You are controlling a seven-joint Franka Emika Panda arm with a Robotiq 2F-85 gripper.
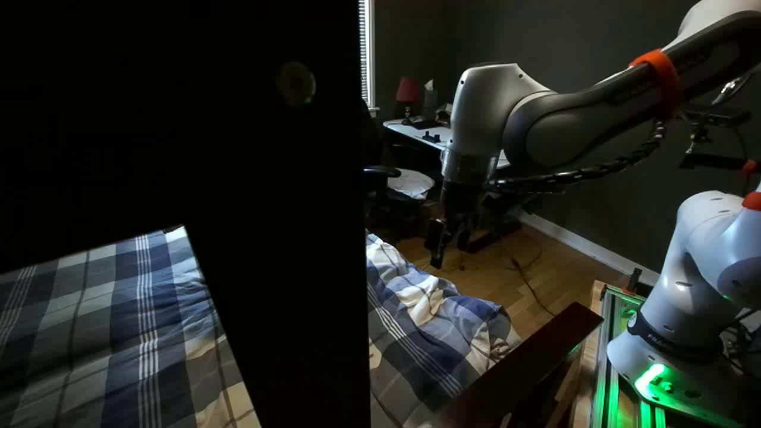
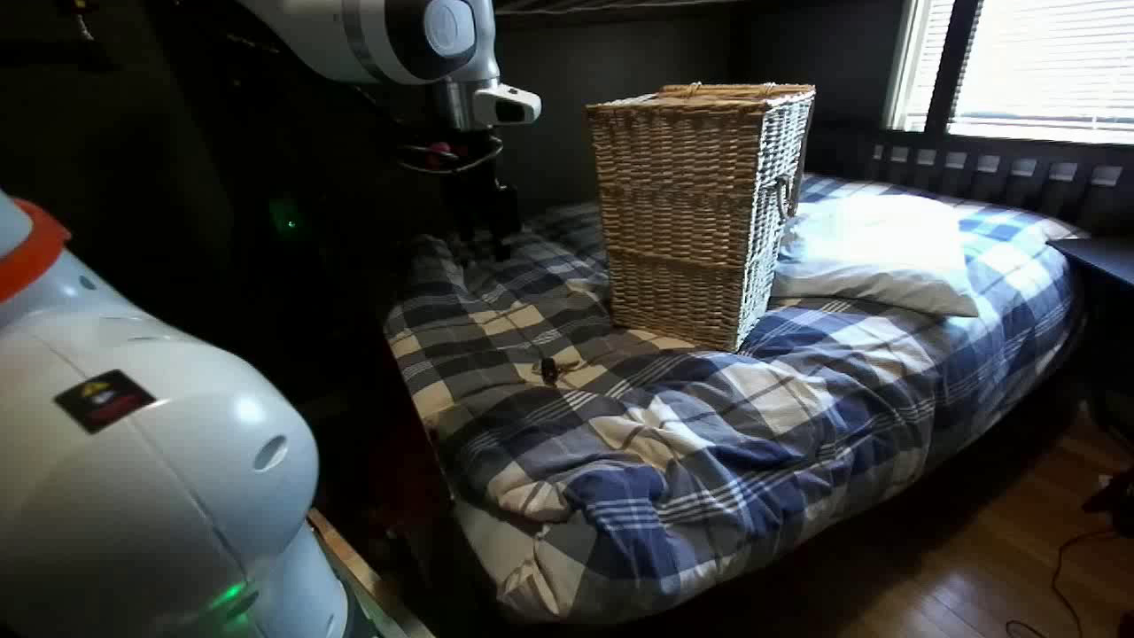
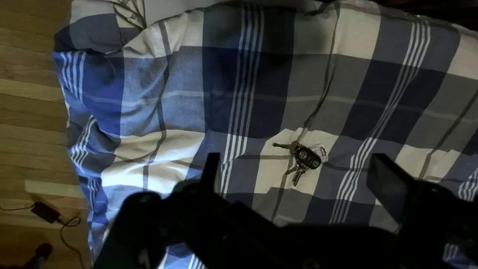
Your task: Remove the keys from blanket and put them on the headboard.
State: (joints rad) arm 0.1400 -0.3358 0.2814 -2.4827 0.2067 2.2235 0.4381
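Note:
The keys lie on the plaid blanket; a black fob with several keys (image 3: 308, 157) shows in the wrist view. They are a small dark shape (image 2: 550, 370) in an exterior view. The blue, dark-blue and white blanket (image 3: 183, 74) covers the bed in both exterior views (image 1: 416, 333) (image 2: 753, 408). My gripper (image 3: 296, 156) is open and empty, fingers apart on either side of the keys in the picture. In both exterior views the gripper (image 1: 449, 255) (image 2: 485, 252) hangs in the air above the bed's level, apart from the keys. A dark slatted headboard (image 2: 983, 173) stands behind the pillow.
A tall wicker basket (image 2: 682, 221) stands on the bed near the keys. A white pillow (image 2: 877, 252) lies behind it. A dark wooden board (image 1: 535, 356) edges the bed beside the robot base. A large black shape (image 1: 285, 238) blocks much of an exterior view.

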